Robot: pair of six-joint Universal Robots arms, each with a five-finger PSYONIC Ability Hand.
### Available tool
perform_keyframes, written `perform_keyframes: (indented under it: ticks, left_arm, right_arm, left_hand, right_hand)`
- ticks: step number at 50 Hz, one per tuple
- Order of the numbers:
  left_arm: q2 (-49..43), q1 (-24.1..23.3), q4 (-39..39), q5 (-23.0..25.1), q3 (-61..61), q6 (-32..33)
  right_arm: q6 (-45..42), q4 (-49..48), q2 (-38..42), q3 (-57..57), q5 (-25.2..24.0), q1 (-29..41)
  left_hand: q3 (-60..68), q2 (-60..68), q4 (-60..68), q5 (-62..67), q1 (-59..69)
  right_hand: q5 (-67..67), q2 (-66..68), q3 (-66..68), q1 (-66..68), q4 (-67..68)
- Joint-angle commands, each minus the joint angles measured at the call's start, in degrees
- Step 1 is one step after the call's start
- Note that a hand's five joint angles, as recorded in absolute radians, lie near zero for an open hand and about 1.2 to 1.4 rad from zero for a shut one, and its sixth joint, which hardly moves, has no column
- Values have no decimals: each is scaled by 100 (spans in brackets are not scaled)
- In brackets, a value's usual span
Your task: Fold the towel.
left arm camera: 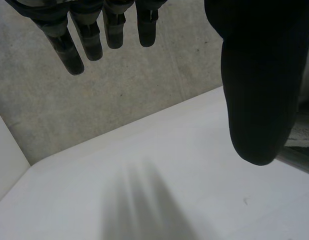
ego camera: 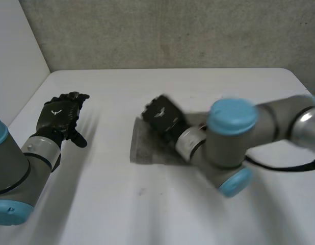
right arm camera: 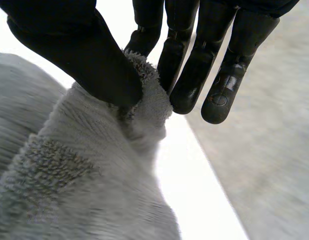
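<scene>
A grey towel (ego camera: 147, 145) lies in the middle of the white table (ego camera: 122, 204), partly under my right arm. My right hand (ego camera: 162, 118) is over its far edge. In the right wrist view the thumb (right arm camera: 89, 65) and fingers (right arm camera: 192, 75) pinch a raised edge of the towel (right arm camera: 94, 175), lifting it off the table. My left hand (ego camera: 60, 115) hovers at the left side of the table, away from the towel, with fingers (left arm camera: 84, 40) straight and thumb (left arm camera: 259, 100) spread, holding nothing.
A concrete wall (ego camera: 173, 30) runs behind the table's far edge and a white panel (ego camera: 15, 61) stands at the left. My right forearm (ego camera: 234, 138) reaches across the table's right half above the towel.
</scene>
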Motion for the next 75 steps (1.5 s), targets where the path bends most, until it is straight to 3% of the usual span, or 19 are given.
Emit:
perform_keyframes:
  ticks: [1, 2, 3, 4, 16, 25, 27, 33, 35, 38, 45, 52, 58, 63, 67, 68, 69, 71, 75]
  left_arm:
    - [-8, 10, 8, 5, -6, 0]
    - [-8, 1, 8, -4, -6, 0]
    - [-8, 1, 8, -4, -6, 0]
    - [-8, 1, 8, 5, -6, 0]
    - [1, -95, 8, 5, -6, 0]
    - [-8, -139, 8, -4, -6, 0]
    - [-8, -157, 8, -4, -6, 0]
    - [-8, -157, 8, -4, -6, 0]
    - [-8, -157, 8, -13, -6, 0]
    - [-8, -166, 8, -13, -15, 0]
    - [10, -201, 17, -13, -59, 0]
    - [80, -210, 17, -13, -85, 0]
    - [89, -201, 17, -13, -85, 0]
    - [97, -192, 8, -13, -76, 0]
    - [176, -210, -88, -31, -7, 9]
    - [220, -227, -149, -31, 29, 9]
    - [220, -227, -150, -31, 29, 9]
    - [256, -271, -247, -31, 117, 9]
    - [282, -490, -702, -39, 616, -9]
  right_arm:
    - [39, -45, 339, 187, -226, 262]
    - [92, -36, 304, 213, -156, 253]
    - [92, -36, 304, 213, -156, 253]
    - [153, -2, 234, 231, -103, 227]
    - [2034, 586, -1286, 1407, 257, -1196]
    - [2000, 834, -1313, 2270, 205, -2006]
    - [1903, 537, -1278, 2559, 178, -2277]
    - [1499, 87, -1217, 2903, 257, -2551]
    - [1183, -202, -1278, 2973, 284, -2647]
    - [1016, -527, -1418, 2921, 371, -2648]
    - [936, -704, -1665, 2420, 424, -2393]
    - [735, -529, -1042, 1393, 354, -822]
    - [312, -397, -575, 1057, 240, -134]
    - [-231, -169, -207, 1153, -496, 253]
    - [-530, 156, -232, 1172, -621, 236]
    - [-567, 296, -319, 1145, -595, 209]
    - [-567, 298, -320, 1145, -595, 209]
    - [-357, 429, -713, 1224, -403, 130]
    - [312, 412, -1094, 1462, -235, -266]
  left_hand:
    - [43, 53, 35, -177, 1]
    - [43, 53, 35, -177, 1]
    - [43, 53, 35, -177, 1]
    - [43, 53, 35, -177, 1]
    - [43, 53, 35, -177, 1]
    - [43, 53, 35, -177, 1]
    - [43, 53, 35, -177, 1]
    - [43, 53, 35, -177, 1]
    - [43, 53, 35, -177, 1]
    - [43, 53, 35, -177, 1]
    - [43, 53, 35, -177, 1]
    - [43, 53, 35, -177, 1]
    - [43, 53, 35, -177, 1]
    - [43, 53, 35, -177, 1]
    - [43, 53, 35, -177, 1]
    - [43, 53, 35, -177, 1]
    - [43, 53, 35, -177, 1]
    - [43, 53, 35, -177, 1]
    - [43, 53, 35, -177, 1]
  right_hand:
    - [1077, 1055, 1023, 33, 1016]
    - [-3369, -3392, -3423, -4413, -3430]
    - [-3414, -3436, -3468, -4458, -3475]
    - [-5912, -5934, -5966, -6956, -5973]
    - [-5912, -5934, -5966, -6956, -5973]
    - [-5786, -5808, -5840, -6830, -5847]
    - [-3877, -3899, -3931, -4921, -3938]
    - [-1413, -1435, -1466, -2457, -1473]
    - [1077, 1055, 1024, 33, 1017]
    - [1088, 1066, 1034, 44, 1027]
    - [1088, 1066, 1034, 44, 1027]
    - [1088, 1066, 1034, 44, 1027]
    - [1088, 1066, 1034, 44, 1027]
    - [1088, 1066, 1034, 44, 1027]
    - [1088, 1066, 1034, 44, 1027]
    - [-1438, -1460, -1491, -2482, -1498]
    - [-1463, -1485, -1517, -2507, -1523]
    - [-5536, -5558, -5590, -6580, -5597]
    - [-5912, -5934, -5966, -6956, -5973]
